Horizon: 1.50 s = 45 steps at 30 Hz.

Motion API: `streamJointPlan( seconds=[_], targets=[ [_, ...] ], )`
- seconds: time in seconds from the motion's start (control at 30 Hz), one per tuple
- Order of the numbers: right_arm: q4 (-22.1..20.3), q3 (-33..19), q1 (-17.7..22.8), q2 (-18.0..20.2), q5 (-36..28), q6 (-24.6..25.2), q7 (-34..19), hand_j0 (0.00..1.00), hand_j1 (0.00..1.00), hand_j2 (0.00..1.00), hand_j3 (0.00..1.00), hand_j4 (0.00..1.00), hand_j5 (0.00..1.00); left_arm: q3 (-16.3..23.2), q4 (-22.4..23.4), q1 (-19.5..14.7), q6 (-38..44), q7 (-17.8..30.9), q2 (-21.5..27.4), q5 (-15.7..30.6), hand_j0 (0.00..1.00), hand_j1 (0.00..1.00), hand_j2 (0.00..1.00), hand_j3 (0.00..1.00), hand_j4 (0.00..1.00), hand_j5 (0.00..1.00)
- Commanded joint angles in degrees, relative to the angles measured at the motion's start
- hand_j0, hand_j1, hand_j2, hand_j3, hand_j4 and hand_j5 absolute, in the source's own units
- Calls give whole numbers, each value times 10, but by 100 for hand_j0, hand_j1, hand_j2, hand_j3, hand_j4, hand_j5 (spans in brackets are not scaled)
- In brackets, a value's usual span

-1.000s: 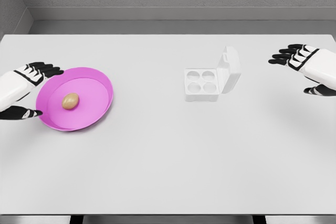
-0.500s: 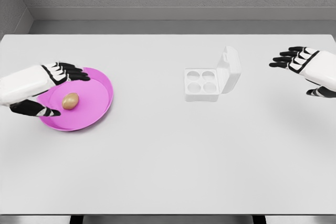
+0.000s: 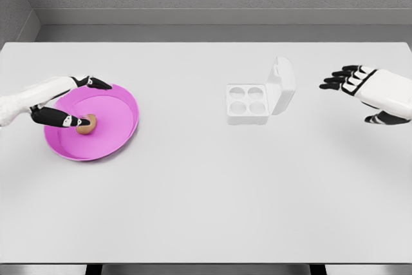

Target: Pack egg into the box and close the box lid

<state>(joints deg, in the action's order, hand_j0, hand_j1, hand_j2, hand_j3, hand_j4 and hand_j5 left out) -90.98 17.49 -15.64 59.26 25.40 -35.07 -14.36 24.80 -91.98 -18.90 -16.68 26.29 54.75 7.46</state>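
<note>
While half hidden, egg [image 3: 87, 125] seemingly long axis sideways, left robot hand [image 3: 61, 104] fingers apart, above it

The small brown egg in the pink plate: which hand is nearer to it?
Left. The left hand reaches for the small brown egg; the right hand hovers far right, beyond the white box.

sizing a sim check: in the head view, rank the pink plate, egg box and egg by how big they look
1. pink plate, clearly the largest.
2. egg box with its lid open, smaller than the plate.
3. egg, by far the smallest, lying in the plate under the left hand.
</note>
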Motion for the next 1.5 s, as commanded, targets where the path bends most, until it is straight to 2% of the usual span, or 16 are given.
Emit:
streamJointPlan(
  seconds=[0.0,0.07,0.17,0.37,0.5,0.83,0.97,1.07,1.47],
  targets=[
    [7,0,0,-6,-3,1,-8,100,100,100,100,100,100,33,7,0,3,0,-7,-6,76,76,76,76,76,76],
    [9,2,-1,-6,-4,1,-23,100,100,100,100,100,100,39,8,0,3,0,-14,-10,76,76,76,76,76,76],
    [12,3,-2,-6,-4,1,-24,100,100,100,100,100,100,37,22,0,31,-1,-31,-47,76,76,76,76,76,76],
    [20,3,-8,-14,-4,1,-24,100,100,100,100,100,100,26,35,-2,37,-1,-52,-109,77,77,77,77,77,77],
    [30,3,-9,-14,-4,1,-24,100,100,100,100,100,100,13,44,-1,37,-1,-59,-125,77,77,77,77,77,77],
    [55,8,-24,-37,-4,1,-24,100,100,100,100,100,100,-3,69,7,37,-2,-64,-138,77,77,77,77,77,77],
    [75,40,-54,-39,-4,1,-26,98,98,98,98,98,98,-5,86,6,37,-1,-70,-138,77,77,77,77,77,77],
    [76,40,-55,-40,-4,1,-26,95,95,95,95,95,95,-7,94,6,37,-1,-73,-141,77,77,77,77,77,77],
    [92,40,-62,-56,-3,1,-26,95,95,95,95,95,95,-6,96,7,38,-2,-89,-156,74,74,74,74,74,74]
  ],
)
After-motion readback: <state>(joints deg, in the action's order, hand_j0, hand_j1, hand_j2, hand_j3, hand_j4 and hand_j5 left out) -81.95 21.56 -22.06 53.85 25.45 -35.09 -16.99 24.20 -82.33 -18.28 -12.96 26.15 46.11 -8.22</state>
